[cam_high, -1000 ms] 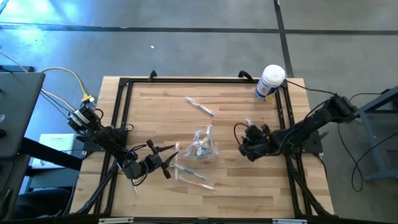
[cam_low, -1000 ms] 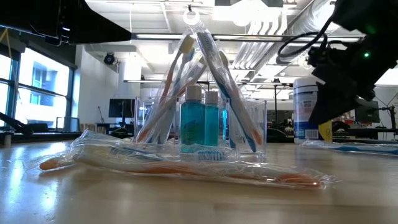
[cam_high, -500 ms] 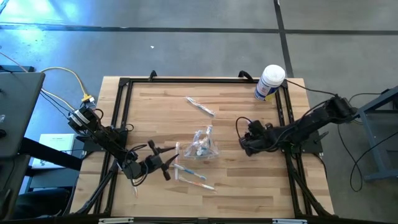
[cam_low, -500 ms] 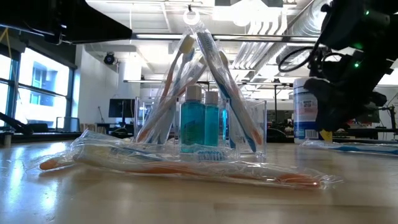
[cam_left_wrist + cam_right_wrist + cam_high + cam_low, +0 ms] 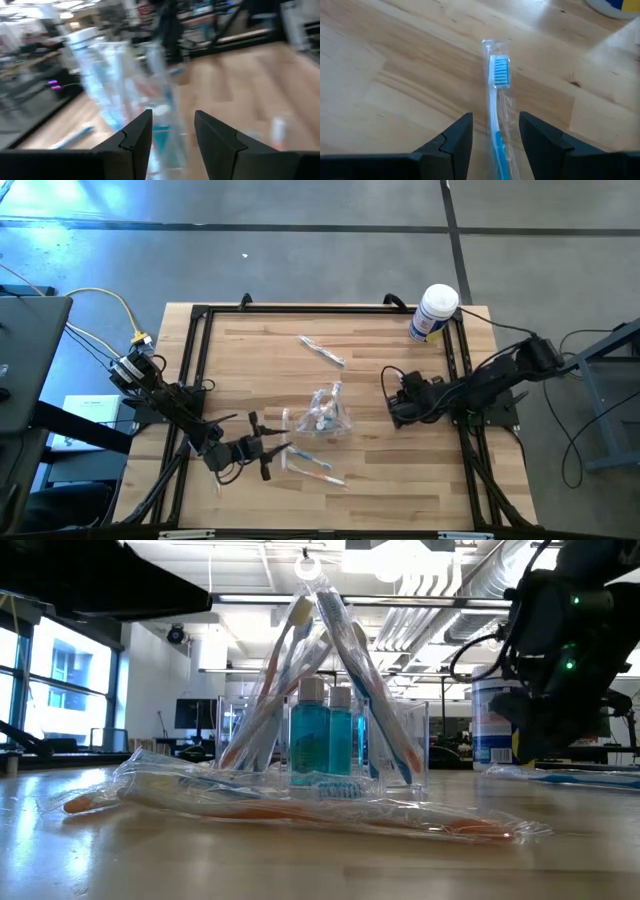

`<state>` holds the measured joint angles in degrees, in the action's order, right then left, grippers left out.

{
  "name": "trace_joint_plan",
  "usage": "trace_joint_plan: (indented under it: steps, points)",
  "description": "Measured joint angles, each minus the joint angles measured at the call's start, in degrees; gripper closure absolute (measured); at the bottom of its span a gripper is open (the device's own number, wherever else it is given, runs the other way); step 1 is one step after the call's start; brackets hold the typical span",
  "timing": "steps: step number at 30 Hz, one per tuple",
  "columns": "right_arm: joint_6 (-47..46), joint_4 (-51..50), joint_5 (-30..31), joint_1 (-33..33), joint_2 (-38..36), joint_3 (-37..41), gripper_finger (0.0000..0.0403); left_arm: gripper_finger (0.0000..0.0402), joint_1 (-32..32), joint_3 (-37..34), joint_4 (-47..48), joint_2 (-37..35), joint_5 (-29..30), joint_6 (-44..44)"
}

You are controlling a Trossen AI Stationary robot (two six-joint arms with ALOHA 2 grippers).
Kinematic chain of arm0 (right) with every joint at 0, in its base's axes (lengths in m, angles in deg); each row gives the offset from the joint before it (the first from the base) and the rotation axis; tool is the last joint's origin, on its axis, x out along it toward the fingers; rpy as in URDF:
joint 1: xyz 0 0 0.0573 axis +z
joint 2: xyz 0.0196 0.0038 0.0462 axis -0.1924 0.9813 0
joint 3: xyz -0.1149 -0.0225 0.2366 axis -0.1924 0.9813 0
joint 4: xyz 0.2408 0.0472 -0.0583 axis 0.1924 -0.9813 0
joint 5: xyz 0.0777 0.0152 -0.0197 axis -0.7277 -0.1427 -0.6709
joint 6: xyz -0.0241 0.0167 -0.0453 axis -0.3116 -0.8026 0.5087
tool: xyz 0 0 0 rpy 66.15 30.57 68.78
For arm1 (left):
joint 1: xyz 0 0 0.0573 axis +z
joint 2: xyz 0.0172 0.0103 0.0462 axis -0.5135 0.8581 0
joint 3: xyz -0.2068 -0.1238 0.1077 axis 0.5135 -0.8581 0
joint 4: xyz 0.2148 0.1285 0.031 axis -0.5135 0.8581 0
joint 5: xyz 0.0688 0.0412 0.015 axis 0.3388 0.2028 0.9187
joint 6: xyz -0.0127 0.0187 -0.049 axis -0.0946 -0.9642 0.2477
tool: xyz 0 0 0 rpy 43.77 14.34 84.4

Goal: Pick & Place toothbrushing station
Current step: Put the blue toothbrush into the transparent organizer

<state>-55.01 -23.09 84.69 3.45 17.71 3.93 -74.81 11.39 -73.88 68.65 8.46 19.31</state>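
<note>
We judge the toothbrushing station — clear, thin-walled hard plastic at mid-bench — light, slick and top-heavy with wrapped brushes, so grip a flat side wall. Left end effector sits spread beside it; right end effector straddles a wrapped blue toothbrush, spread.

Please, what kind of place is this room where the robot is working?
Probably a robotics lab or an open workshop hall. The wooden table stands on a bare grey concrete floor. The low view shows exposed ceiling ducts, strip lights and large windows behind the toothbrushing station.
</note>
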Motion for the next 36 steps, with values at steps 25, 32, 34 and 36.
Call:
trace_joint_plan:
  steps: [25,32,34,36]
  points:
    - [12.03,8.79,-3.19,-4.87,8.62,-0.13,0.0385,0.0258,0.91,-0.02,3.62,0.0,-16.33,7.12]
    - [13.16,6.77,-1.9,-2.23,7.47,-0.11,0.0395,0.0258,1.11,-0.02,3.84,0.0,-16.33,7.29]
    - [11.8,3.91,-2.68,-1.01,6.15,-0.89,0.0395,0.0258,1.13,-0.02,3.88,0.0,-16.33,7.29]
    - [10.29,1.12,-1.8,0.86,4.11,-2.21,0.0396,0.0258,1.13,-0.02,3.99,0.0,-16.33,7.33]
